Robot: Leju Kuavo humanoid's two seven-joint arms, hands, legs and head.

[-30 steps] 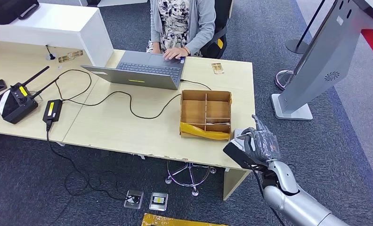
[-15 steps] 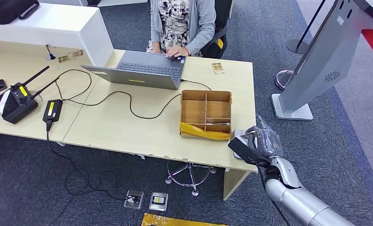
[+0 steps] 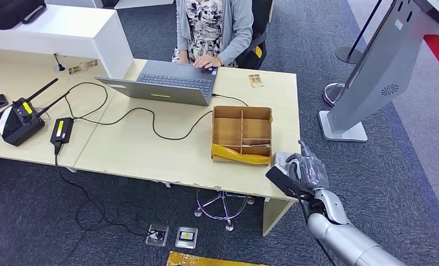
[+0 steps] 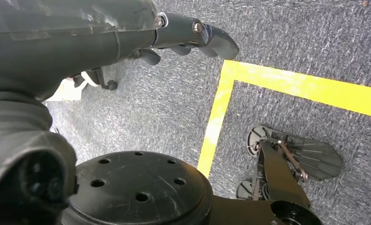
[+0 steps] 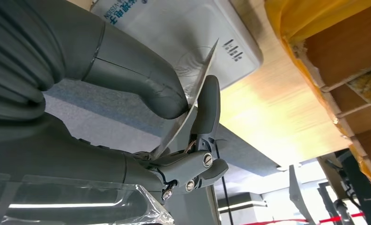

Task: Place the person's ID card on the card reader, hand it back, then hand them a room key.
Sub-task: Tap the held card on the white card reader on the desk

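Observation:
My right hand (image 3: 306,168) hovers at the desk's front right corner. It pinches a thin, pale ID card (image 5: 193,104) between its thumb and a finger. In the right wrist view the card is edge-on, tilted just above the white card reader (image 5: 174,35). The reader (image 3: 281,159) lies flat beside the cardboard box, partly hidden by my hand. The person (image 3: 212,25) sits across the desk with a hand on the laptop (image 3: 167,82). My left hand (image 4: 188,37) hangs over the carpet with its fingers apart and nothing in them.
A partitioned cardboard box (image 3: 242,133) with yellow tape stands just left of the reader. A small card (image 3: 255,80) lies near the desk's far edge. A black cable (image 3: 151,119) crosses the desk. A grey kiosk stand (image 3: 367,83) is on the right.
My right hand has shifted slightly toward the reader, still pinching the card. The person and the desk items have not moved.

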